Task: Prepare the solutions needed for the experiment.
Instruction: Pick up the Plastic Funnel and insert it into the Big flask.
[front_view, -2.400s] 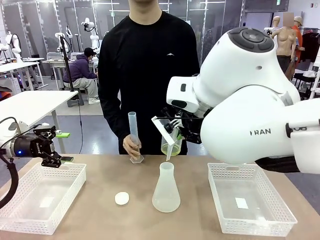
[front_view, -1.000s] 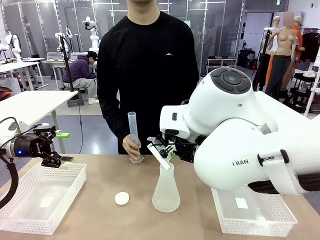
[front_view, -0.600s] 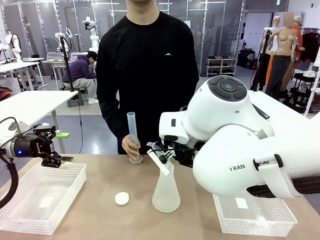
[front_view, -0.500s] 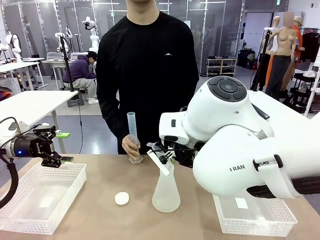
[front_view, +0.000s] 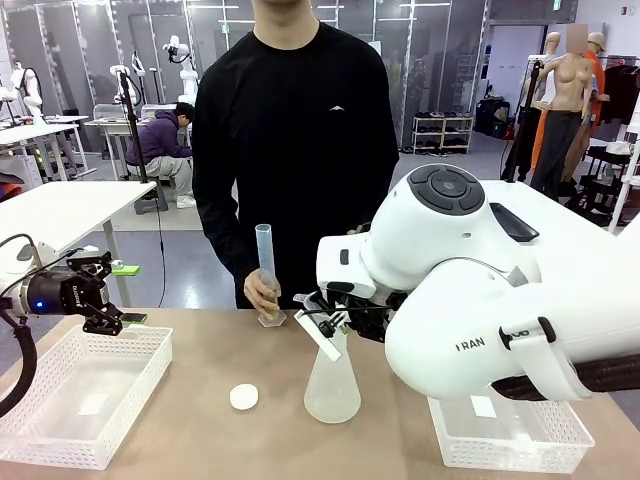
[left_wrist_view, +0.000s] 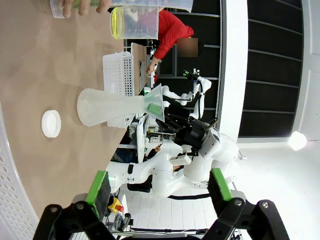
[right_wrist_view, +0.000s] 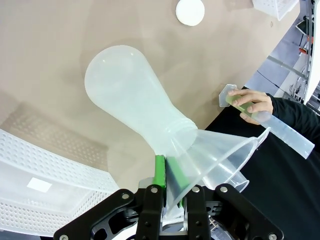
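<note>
1 shallow layer of yellow-green solution (left_wrist_view: 116, 22) sits in a clear beaker (left_wrist_view: 140, 22) held up above the worktop (left_wrist_view: 45, 60), beyond the flask (front_view: 332, 385), which looks empty. The right pincer (right_wrist_view: 167, 175) is clamped on the funnel (right_wrist_view: 220, 155), tipping its spout into the flask's neck, probably to guide a pour. A person's hand (front_view: 262, 292) steadies a graduated cylinder (front_view: 265, 258) nearby. The left pincer (front_view: 120, 293) hangs wide apart over 1 white basket (front_view: 60, 420), seemingly idle.
</note>
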